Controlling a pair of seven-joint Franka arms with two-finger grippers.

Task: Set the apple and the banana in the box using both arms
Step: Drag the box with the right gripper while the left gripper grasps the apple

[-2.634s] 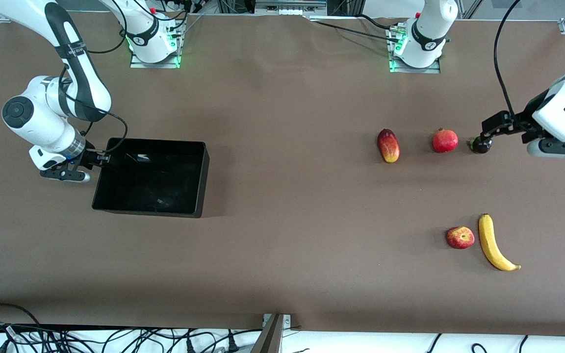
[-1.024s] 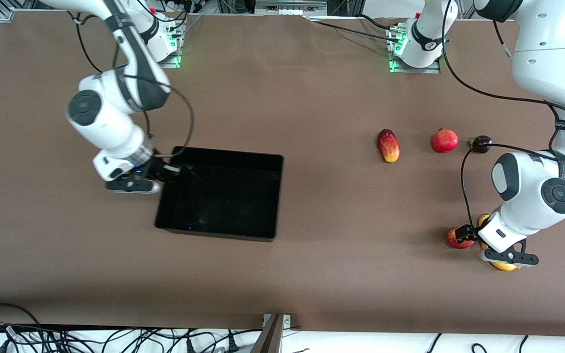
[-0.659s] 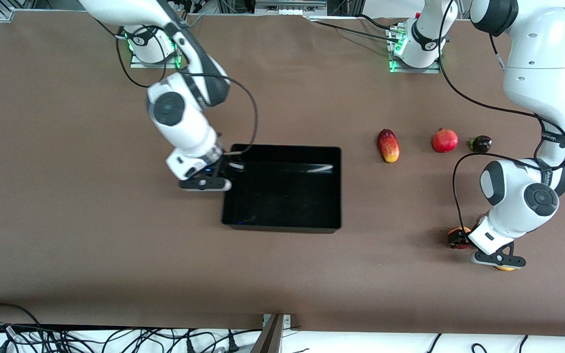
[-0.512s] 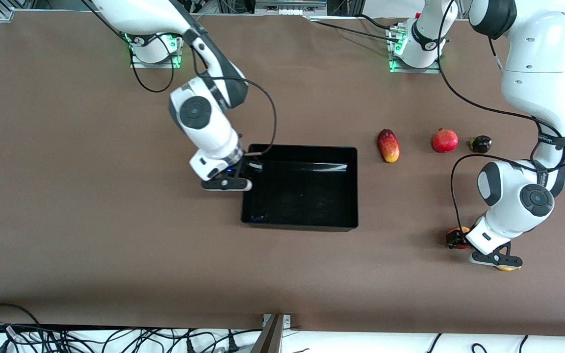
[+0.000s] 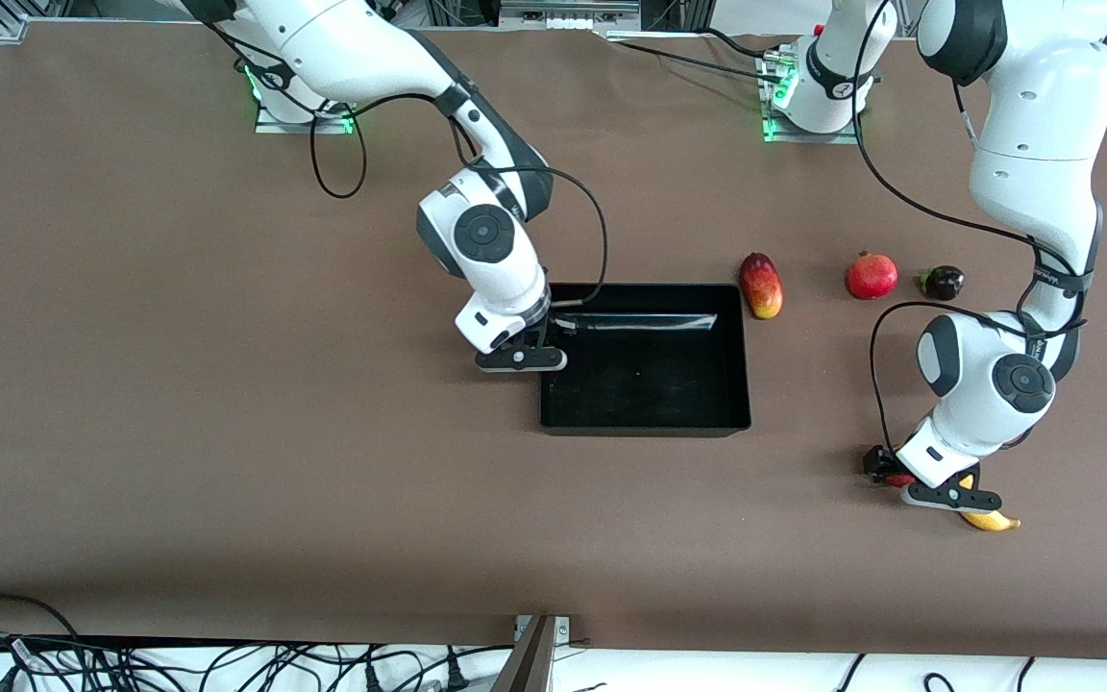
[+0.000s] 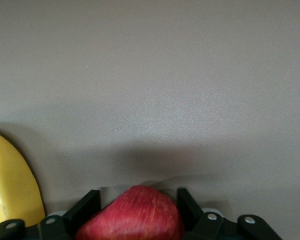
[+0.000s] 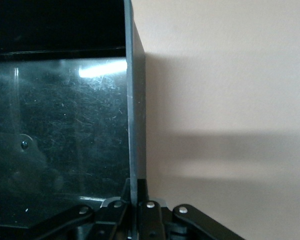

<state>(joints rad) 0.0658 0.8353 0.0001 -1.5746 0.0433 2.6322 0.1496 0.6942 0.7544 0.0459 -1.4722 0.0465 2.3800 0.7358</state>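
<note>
Two white jointed arms at work on the brown table, one on the tray, one on the fruit.
Right gripper (image 5: 553, 332) is clamped tight on the wall of the glossy black plastic box (image 5: 645, 423), mid-table beside the red-and-yellow mango (image 5: 761, 285). Left gripper (image 6: 135, 202) sits low at the left arm's end, its fingers (image 6: 85, 207) straddling the small red streaked apple (image 6: 132, 217); whether they press it, I cannot tell. Curved yellow banana (image 5: 991, 520) lies just beside the apple.
</note>
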